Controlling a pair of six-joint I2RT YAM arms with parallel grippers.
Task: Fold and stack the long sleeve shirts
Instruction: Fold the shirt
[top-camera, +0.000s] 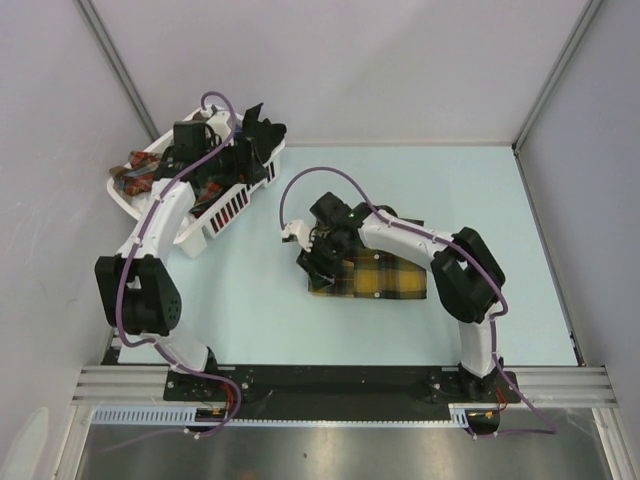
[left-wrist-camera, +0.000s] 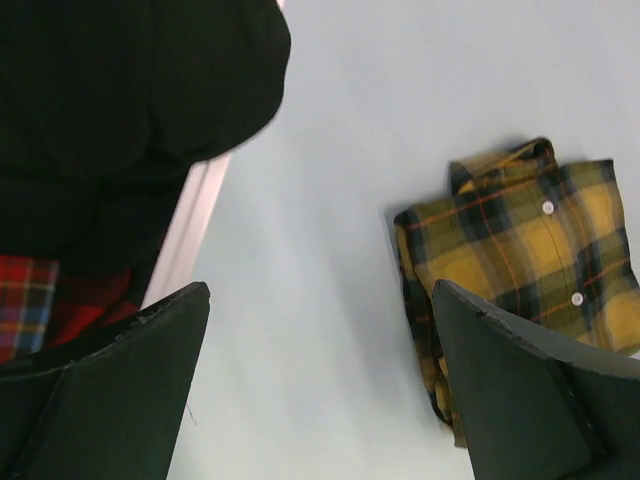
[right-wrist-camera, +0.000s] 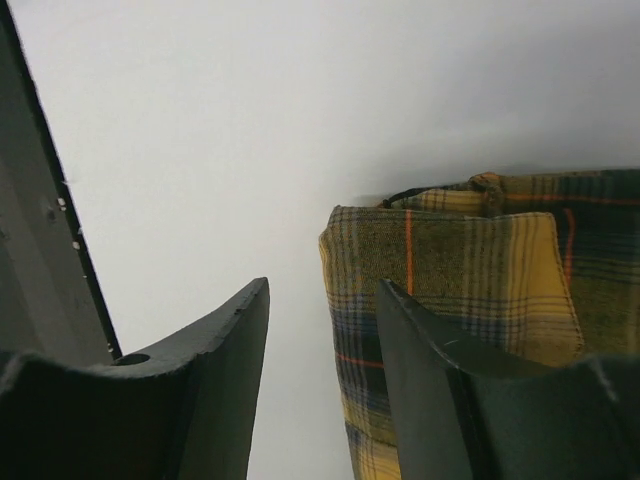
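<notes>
The robot has two arms. The left arm (top-camera: 165, 225) and the right arm (top-camera: 400, 235) are made of smooth white tubes with big black round joints. A thin purple cable (top-camera: 152, 208) runs along the left arm, and a second cable (top-camera: 320, 171) loops off the right arm. Both stand on a black plate (top-camera: 330, 385). The left pincer (left-wrist-camera: 318, 300) and the right pincer (right-wrist-camera: 323, 290) have dark, flat, pointy fingers.
</notes>
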